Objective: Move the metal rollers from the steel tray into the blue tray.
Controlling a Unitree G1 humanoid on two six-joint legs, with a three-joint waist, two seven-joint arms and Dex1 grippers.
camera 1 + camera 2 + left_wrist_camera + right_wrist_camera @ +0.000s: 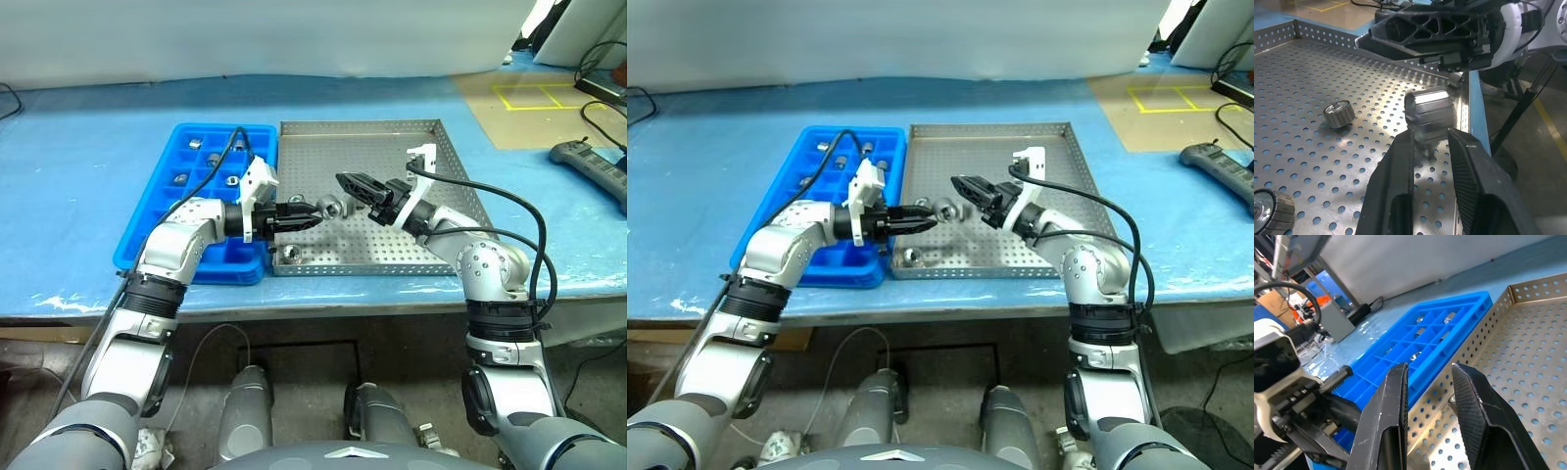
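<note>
Left gripper (306, 217) empty just behind one metal roller (1430, 115) in mid-air above the steel tray (392, 147), right gripper (345, 182) partly open and empty beside it, other rollers (290, 255) in steel tray and in blue tray (157, 211).

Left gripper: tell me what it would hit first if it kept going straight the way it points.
Probably the right gripper, just past the roller in mid-air over the steel tray; depth is unclear.
</note>
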